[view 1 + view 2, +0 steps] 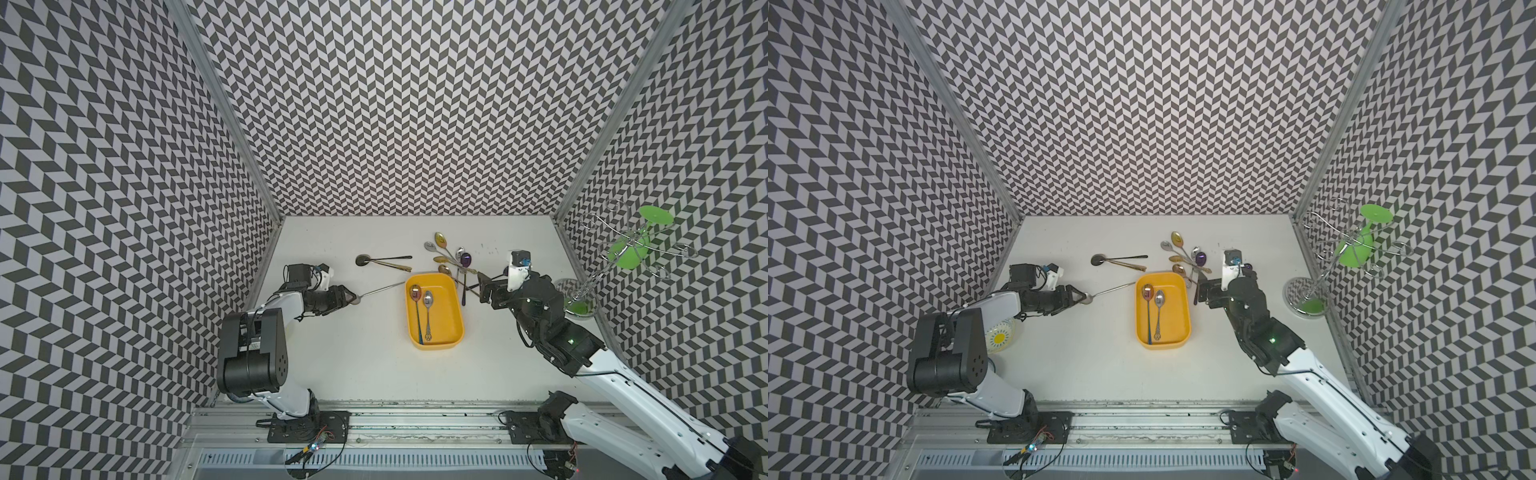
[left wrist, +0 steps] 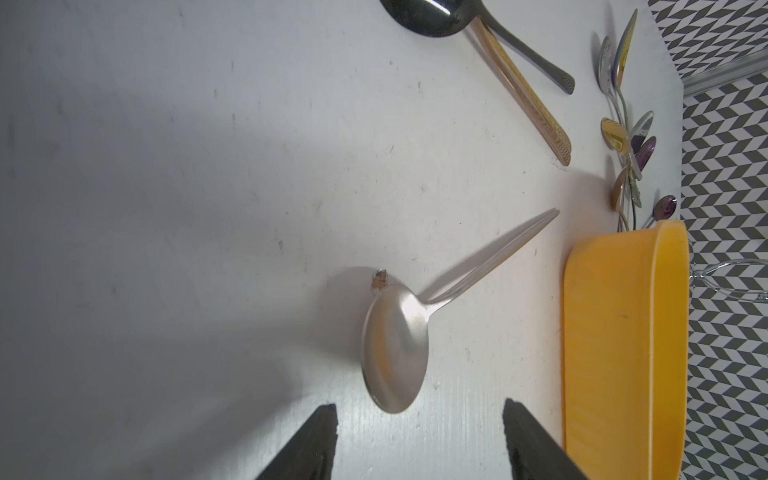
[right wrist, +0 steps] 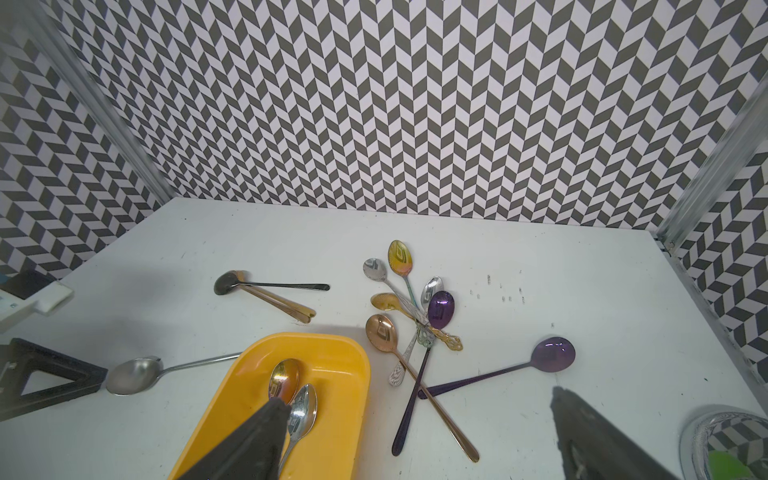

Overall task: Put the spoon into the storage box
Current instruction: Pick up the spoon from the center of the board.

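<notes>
A plain silver spoon (image 1: 382,289) lies on the white table left of the yellow storage box (image 1: 448,318), its handle pointing at the box's far corner. My left gripper (image 1: 352,297) is low at the spoon's bowl (image 2: 395,345). Its jaws are open, one on each side of the bowl's tip, and neither touches it. Two spoons (image 1: 428,300) lie inside the box. My right gripper (image 1: 482,287) hovers open at the box's far right corner, above crossed purple and copper spoon handles (image 3: 415,399), holding nothing.
A heap of coloured spoons (image 1: 449,257) lies behind the box. A dark spoon and a gold one (image 1: 384,261) lie at the back left. A wire rack with a green glass (image 1: 623,249) stands at the right wall. A patterned bowl (image 1: 1000,334) sits behind my left arm.
</notes>
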Robot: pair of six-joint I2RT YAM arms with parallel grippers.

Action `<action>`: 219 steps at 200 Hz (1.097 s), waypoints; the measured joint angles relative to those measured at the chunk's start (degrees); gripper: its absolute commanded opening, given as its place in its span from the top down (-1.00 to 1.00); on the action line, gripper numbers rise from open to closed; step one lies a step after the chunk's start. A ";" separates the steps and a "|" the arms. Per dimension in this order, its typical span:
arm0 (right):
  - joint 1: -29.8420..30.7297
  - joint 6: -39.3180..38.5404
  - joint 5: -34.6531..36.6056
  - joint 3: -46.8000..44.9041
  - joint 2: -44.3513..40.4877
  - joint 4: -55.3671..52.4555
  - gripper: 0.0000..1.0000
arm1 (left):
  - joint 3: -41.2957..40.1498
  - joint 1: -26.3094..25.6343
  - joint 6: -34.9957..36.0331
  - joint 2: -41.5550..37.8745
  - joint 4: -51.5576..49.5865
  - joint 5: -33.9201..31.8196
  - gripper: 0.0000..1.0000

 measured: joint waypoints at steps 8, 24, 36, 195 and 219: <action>0.00 -0.02 0.07 0.00 0.00 0.00 -0.99 | 0.00 -0.11 0.04 0.52 0.02 0.07 -0.27; 0.00 -0.04 0.20 0.00 -0.02 0.00 -0.99 | 0.00 -0.35 -0.02 1.22 0.04 0.09 -0.23; 0.00 -0.04 0.24 0.00 -0.02 0.00 -0.99 | 0.00 -0.57 -0.04 1.55 0.09 0.11 -0.21; 0.00 -0.11 0.22 -0.57 -0.04 0.28 -1.00 | 3.54 -1.44 -1.62 6.54 0.85 -1.75 0.51; 0.00 -0.13 0.15 -0.72 -0.04 0.59 -1.00 | 3.61 -1.49 -2.14 6.80 0.72 -2.80 0.80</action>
